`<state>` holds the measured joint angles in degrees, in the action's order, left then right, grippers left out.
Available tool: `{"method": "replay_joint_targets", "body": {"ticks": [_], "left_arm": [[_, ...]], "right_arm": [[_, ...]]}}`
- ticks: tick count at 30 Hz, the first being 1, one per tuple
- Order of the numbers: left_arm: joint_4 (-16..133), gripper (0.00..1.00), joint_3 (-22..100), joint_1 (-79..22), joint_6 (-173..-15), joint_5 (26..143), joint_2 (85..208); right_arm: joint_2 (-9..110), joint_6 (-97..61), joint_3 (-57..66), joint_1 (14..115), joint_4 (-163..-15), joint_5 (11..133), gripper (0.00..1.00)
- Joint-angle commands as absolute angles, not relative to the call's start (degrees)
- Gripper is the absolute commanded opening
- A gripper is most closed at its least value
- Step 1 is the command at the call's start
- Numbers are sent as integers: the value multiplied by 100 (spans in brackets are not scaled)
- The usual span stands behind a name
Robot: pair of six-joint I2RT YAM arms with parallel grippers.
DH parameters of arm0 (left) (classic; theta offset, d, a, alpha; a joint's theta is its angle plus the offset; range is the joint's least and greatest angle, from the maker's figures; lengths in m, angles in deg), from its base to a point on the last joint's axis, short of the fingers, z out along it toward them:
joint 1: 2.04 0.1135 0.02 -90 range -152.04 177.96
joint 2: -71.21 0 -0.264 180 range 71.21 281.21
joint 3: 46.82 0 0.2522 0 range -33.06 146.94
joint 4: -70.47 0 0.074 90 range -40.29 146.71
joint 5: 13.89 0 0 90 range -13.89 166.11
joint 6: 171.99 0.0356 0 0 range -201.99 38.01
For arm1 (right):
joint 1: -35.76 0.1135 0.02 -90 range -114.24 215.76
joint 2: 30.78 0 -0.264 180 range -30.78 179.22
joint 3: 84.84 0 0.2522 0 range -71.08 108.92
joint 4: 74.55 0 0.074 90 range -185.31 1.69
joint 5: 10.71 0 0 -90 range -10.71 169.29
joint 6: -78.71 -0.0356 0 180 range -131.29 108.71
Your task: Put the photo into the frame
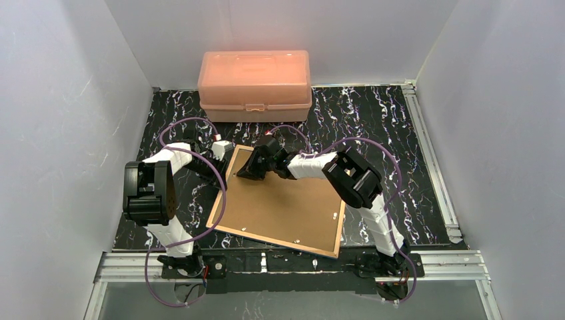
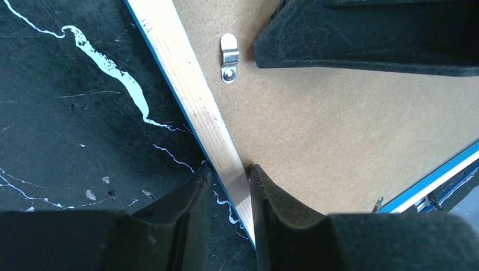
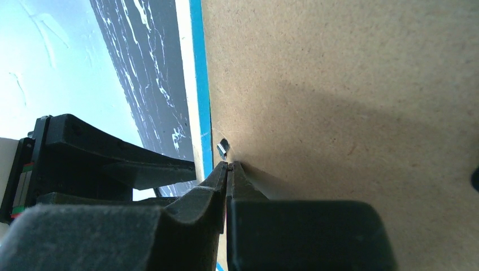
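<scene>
The frame [image 1: 286, 208] lies face down on the table, its brown backing up and its tan wooden edges showing. My left gripper [image 1: 223, 157] is shut on the frame's left wooden rail [image 2: 195, 107], one finger outside the rail and one on the backing. My right gripper [image 1: 244, 172] rests on the backing near the far left corner. Its jaws are pressed together, their tips right below a small metal tab [image 3: 222, 148] by the blue edge [image 3: 199, 84]. The photo is hidden.
A salmon-pink plastic box [image 1: 255, 83] stands at the back of the black marbled table [image 1: 373, 120]. Another metal tab [image 2: 229, 56] sits on the backing near the front rail. White walls close in both sides.
</scene>
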<state>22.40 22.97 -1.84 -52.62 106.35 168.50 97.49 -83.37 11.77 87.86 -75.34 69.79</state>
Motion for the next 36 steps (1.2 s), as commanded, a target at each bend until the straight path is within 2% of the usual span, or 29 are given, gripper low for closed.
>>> {"method": "replay_joint_targets", "body": {"ticks": [1, 16, 36], "left_arm": [[1941, 24, 2020, -327, -5035, 10313, 16932], [1961, 22, 2003, -345, -5029, 10320, 16903], [1955, 21, 1994, -349, -5026, 10362, 16885]], "right_arm": [[9690, -8179, 1175, 8854, -7972, 7051, 12], [10086, -8325, 1514, 8923, -7790, 6894, 12], [10206, -7882, 1906, 8901, -8094, 7328, 13]]}}
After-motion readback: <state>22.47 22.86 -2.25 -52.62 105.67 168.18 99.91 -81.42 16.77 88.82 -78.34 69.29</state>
